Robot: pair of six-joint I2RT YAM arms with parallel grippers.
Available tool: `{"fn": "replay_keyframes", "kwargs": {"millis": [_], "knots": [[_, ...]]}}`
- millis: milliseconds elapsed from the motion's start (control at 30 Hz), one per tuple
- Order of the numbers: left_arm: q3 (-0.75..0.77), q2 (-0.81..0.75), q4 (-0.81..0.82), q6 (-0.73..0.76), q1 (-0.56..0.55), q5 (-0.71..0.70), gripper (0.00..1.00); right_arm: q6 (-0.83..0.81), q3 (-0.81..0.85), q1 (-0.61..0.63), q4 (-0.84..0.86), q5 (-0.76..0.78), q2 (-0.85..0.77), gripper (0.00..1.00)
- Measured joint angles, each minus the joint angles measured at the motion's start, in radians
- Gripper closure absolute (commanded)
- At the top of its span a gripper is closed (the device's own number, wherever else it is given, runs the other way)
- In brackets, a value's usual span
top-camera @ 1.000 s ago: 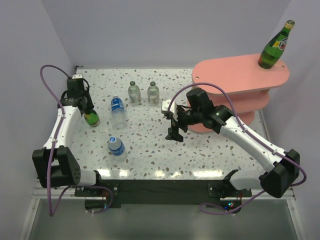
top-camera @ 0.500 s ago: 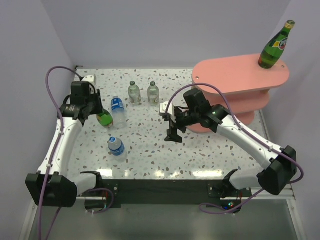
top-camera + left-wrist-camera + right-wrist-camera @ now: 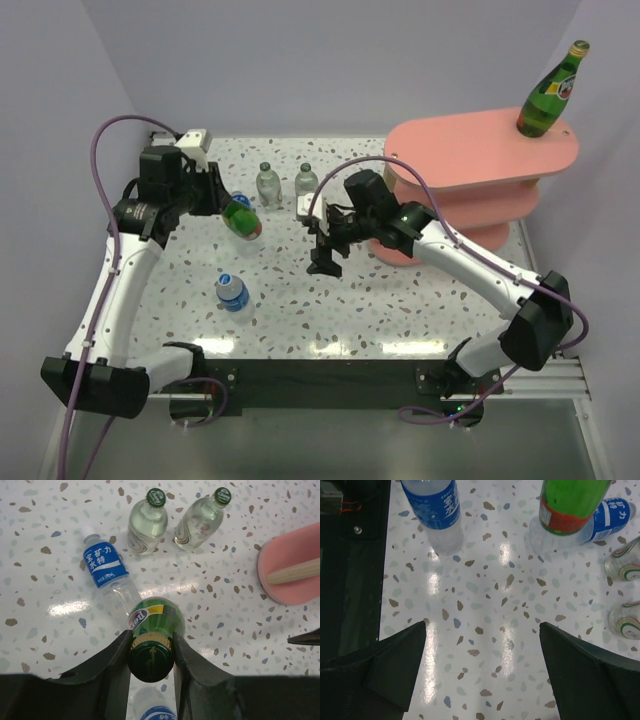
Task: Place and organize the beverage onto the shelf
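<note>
The left fingers (image 3: 116, 680) pinch a green bottle (image 3: 157, 620) by its cap.

Bottle (image 3: 550, 92) atop shelf (image 3: 460, 150), shelf at right

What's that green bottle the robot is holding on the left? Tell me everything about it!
The green bottle looks like shiny dark green glass, with a round body, a narrow neck and a dark cap with a gold rim. Its label shows yellow, white and red. The left gripper is shut on its cap end, one finger on each side. It hangs tilted, bottom pointing away from the gripper, and seems lifted off the speckled table. Nothing else appears to touch it.
</note>
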Motion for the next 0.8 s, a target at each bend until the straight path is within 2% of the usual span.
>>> {"fn": "replay_keyframes", "kwargs": {"millis": [367,467,800], "knots": [[0.029,0.001,0.031,-0.106,-0.08,0.12,1.0,0.232,0.09,0.096,0.243,0.196,0.129,0.01],[0.029,0.003,0.061,-0.14,-0.101,0.151,1.0,0.247,0.111,0.122,0.265,0.264,0.151,0.01],[0.029,0.038,0.134,-0.192,-0.118,0.13,1.0,0.252,0.154,0.132,0.29,0.474,0.196,0.02]]}}
